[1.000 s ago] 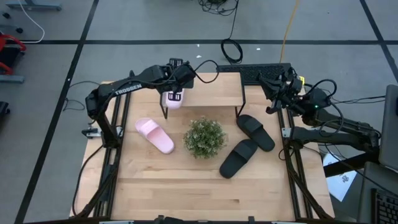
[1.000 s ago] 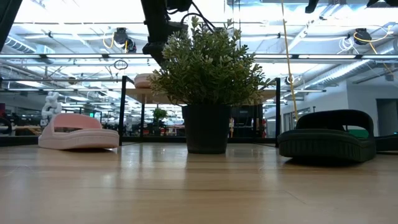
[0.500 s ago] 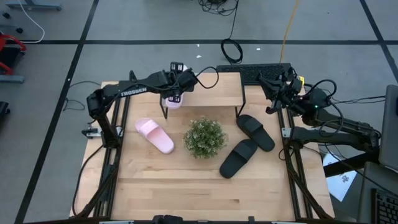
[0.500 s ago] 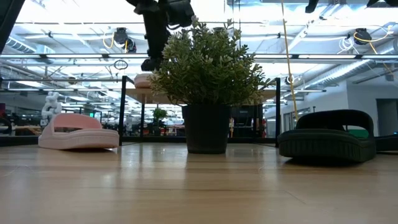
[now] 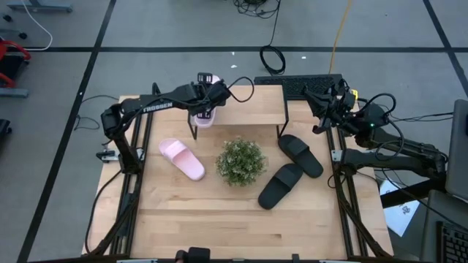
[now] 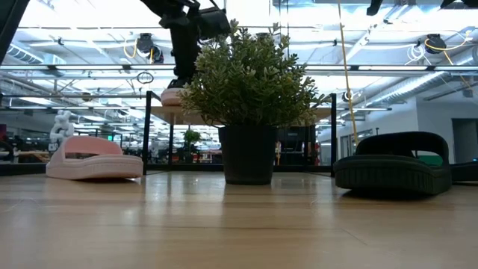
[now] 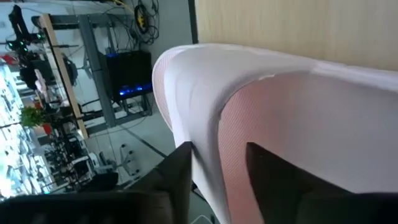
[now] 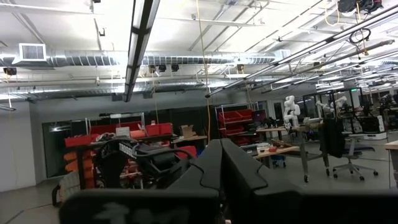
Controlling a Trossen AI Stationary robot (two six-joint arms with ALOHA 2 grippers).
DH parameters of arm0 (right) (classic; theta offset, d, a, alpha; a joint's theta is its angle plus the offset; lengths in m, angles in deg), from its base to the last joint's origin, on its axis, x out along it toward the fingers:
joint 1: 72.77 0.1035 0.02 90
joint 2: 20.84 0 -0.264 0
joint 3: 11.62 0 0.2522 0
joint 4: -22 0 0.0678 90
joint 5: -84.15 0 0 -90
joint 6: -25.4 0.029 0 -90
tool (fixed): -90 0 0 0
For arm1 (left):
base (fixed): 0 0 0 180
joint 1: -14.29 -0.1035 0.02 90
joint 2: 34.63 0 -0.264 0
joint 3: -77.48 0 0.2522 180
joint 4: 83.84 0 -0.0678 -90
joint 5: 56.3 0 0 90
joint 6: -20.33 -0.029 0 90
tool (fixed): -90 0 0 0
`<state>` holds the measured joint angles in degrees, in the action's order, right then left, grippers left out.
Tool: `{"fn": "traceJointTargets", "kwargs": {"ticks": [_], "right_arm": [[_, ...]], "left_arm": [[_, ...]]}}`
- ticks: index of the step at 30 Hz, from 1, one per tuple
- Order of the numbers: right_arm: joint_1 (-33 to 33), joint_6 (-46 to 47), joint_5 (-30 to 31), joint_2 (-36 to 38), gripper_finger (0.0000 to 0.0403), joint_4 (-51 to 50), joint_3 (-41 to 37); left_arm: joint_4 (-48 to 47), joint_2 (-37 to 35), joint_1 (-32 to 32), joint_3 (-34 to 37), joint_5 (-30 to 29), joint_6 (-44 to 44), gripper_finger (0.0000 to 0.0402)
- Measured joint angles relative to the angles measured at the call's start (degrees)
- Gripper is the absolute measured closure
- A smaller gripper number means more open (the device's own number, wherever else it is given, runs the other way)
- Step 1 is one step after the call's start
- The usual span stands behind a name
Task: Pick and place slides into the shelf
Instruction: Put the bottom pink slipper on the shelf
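Observation:
One light pink slide (image 5: 204, 118) rests sole-down on the left end of the shelf (image 5: 252, 104), a low wooden plank on black legs; the low view shows the slide (image 6: 172, 97) on the plank's top. My left gripper (image 5: 206, 109) comes down on it from above and is closing on it. The other pink slide (image 5: 181, 158) lies on the table, left of the plant. Two black slides (image 5: 300, 155) (image 5: 280, 185) lie on the right. My right gripper (image 8: 221, 163) is shut on nothing, raised at the table's far right. My left gripper has a curved edge of the pink slide (image 7: 208, 146) between its two fingers. One finger (image 7: 177, 177) is on the pale outer side, the other (image 7: 273, 177) on the pink ribbed inner face. The fingers slant down from the table's left. The slide stays on the shelf top.
A potted plant (image 5: 240, 161) stands mid-table, just in front of the shelf, and blocks much of the low view (image 6: 250, 97). The shelf's right part is bare wood (image 5: 263, 102). Bare tabletop (image 5: 219, 219) stretches along the near side.
My left gripper has come down onto the pink slide on the shelf's left end, tipping more steeply downward as the arm stretched out. The slide has stayed where it was on the shelf.

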<state>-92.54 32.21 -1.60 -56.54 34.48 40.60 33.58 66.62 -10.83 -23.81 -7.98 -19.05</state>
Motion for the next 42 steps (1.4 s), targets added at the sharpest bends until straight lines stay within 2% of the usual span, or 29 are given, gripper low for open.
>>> {"fn": "traceJointTargets", "kwargs": {"ticks": [8, 14, 18, 26, 33, 42], "right_arm": [[-0.02, 0.00, 0.00, -0.02, 0.0403, 0.02, 0.00], [0.00, 0.02, 0.00, -0.02, 0.0403, 0.02, 0.00], [-0.01, 0.02, 0.00, 0.00, 0.0403, 0.02, 0.00], [-0.01, 0.02, 0.00, -0.01, 0.0403, 0.03, 0.00], [0.00, 0.02, 0.00, -0.01, 0.0403, -0.24, 0.00], [0.00, 0.02, 0.09, 0.00, 0.0403, -1.16, 0.00]], "left_arm": [[0.26, -0.09, -1.58, -0.05, 4.97, 3.13, 0.0390], [1.15, -0.13, -1.90, -0.07, 5.16, 5.03, 0.0381], [1.16, -0.13, -1.90, -0.07, 5.19, 5.48, 0.0396], [1.18, -0.11, -1.88, -0.07, 5.14, 6.93, 0.0397], [1.16, -0.63, -1.39, -0.04, 2.15, 6.97, 0.0399], [0.54, -5.27, -0.69, 0.07, -1.25, 9.69, 0.0400]]}}
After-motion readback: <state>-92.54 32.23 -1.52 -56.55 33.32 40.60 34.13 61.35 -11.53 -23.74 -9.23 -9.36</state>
